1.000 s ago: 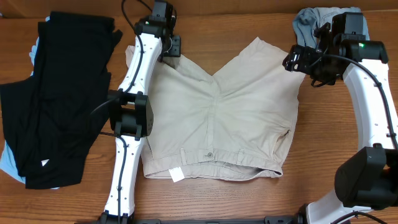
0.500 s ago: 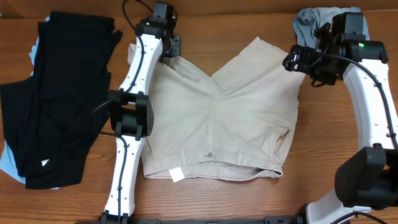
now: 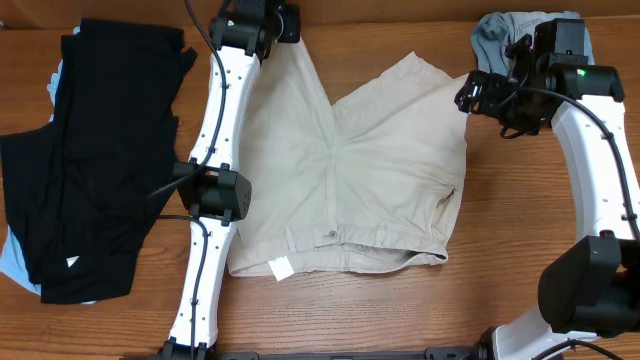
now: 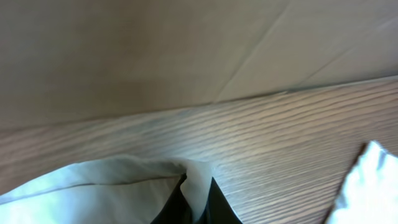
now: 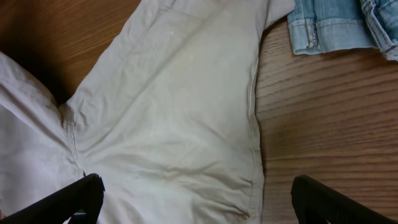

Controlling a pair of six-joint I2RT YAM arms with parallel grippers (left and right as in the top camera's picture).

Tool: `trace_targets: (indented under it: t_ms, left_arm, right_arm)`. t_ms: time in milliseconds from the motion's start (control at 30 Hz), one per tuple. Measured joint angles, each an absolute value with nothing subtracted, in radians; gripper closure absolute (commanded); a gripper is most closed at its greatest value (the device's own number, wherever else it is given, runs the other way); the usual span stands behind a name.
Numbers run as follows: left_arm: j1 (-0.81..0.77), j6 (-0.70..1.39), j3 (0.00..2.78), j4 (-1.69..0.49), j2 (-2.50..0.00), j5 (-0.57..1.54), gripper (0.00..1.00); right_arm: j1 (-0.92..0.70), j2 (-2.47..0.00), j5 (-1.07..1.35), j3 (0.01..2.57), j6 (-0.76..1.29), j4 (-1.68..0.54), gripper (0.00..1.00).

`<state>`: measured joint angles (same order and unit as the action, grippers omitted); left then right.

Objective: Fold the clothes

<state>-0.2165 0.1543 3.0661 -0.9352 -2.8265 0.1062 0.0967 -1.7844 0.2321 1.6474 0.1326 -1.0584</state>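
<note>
Since half a second earlier the left gripper (image 3: pixel 284 22) had travelled toward the far edge of the table (image 3: pixel 530 220), dragging one leg of the khaki shorts (image 3: pixel 350 170) with it. That leg now lay stretched out long, and the whole garment had slid a little toward the left edge. In the left wrist view the left gripper (image 4: pixel 196 198) was clamped tight on a pinch of the pale hem. The right gripper (image 3: pixel 490 96) hung over the other leg with its jaws spread wide and nothing between them. The shorts lay mid-table, waistband (image 3: pixel 340 242) toward the near edge, with the white tag (image 3: pixel 283 268) turned out. Black garments (image 3: pixel 90 150) were piled along the left edge. Denim shorts (image 5: pixel 336 25) sat at the far right corner.
</note>
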Motion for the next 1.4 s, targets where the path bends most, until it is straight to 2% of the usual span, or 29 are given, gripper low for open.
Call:
trace_targets:
  t_ms: [67, 100, 300, 467, 700, 800, 1067, 1133, 1233, 1267, 1333, 1400]
  left_arm:
    - [-0.221, 0.153, 3.066, -0.921, -2.827, 0.119, 0.15]
    - [-0.223, 0.152, 3.066, -0.920, -2.827, 0.122, 0.00]
    - [-0.227, 0.136, 3.066, -0.961, -2.827, 0.132, 0.00]
    - [-0.218, 0.128, 3.073, -1.114, -2.826, 0.136, 0.00]
    - [-0.177, 0.127, 3.081, -1.365, -2.743, 0.139, 0.00]
    - [-0.160, 0.120, 3.084, -1.434, -2.649, 0.139, 0.00]
    - [-0.149, 0.077, 3.117, -1.583, -2.389, 0.120, 0.00]
    - [-0.149, 0.072, 3.126, -1.628, -2.349, 0.090, 0.00]
    - [-0.149, 0.071, 3.129, -1.679, -2.325, 0.035, 0.00]
    - [-0.149, 0.070, 3.129, -1.684, -2.325, 0.017, 0.00]
    - [-0.147, 0.070, 3.125, -1.686, -2.328, -0.002, 0.00]
    - [-0.142, 0.070, 3.121, -1.687, -2.328, -0.017, 0.00]
  right_arm:
    - [0.097, -1.784, 0.232, 1.647, 0.132, -1.058, 0.00]
    - [0.097, -1.784, 0.232, 1.647, 0.132, -1.058, 0.00]
    - [0.096, -1.784, 0.233, 1.647, 0.130, -1.055, 0.00]
    - [0.097, -1.784, 0.250, 1.647, 0.139, -1.085, 0.01]
    - [0.076, -1.784, 0.259, 1.645, 0.183, -1.296, 0.06]
    - [0.027, -1.784, 0.259, 1.644, 0.199, -1.372, 0.12]
    - [-0.203, -1.782, 0.165, 1.580, 0.358, -1.446, 0.13]
    - [-0.262, -1.771, 0.142, 1.512, 0.407, -1.419, 0.21]
    - [-0.331, -1.738, 0.126, 1.395, 0.468, -1.357, 0.59]
    - [-0.351, -1.723, 0.122, 1.355, 0.488, -1.335, 0.67]
    - [-0.397, -1.689, 0.119, 1.269, 0.527, -1.288, 0.73]
    - [-0.437, -1.662, 0.113, 1.193, 0.564, -1.224, 0.75]
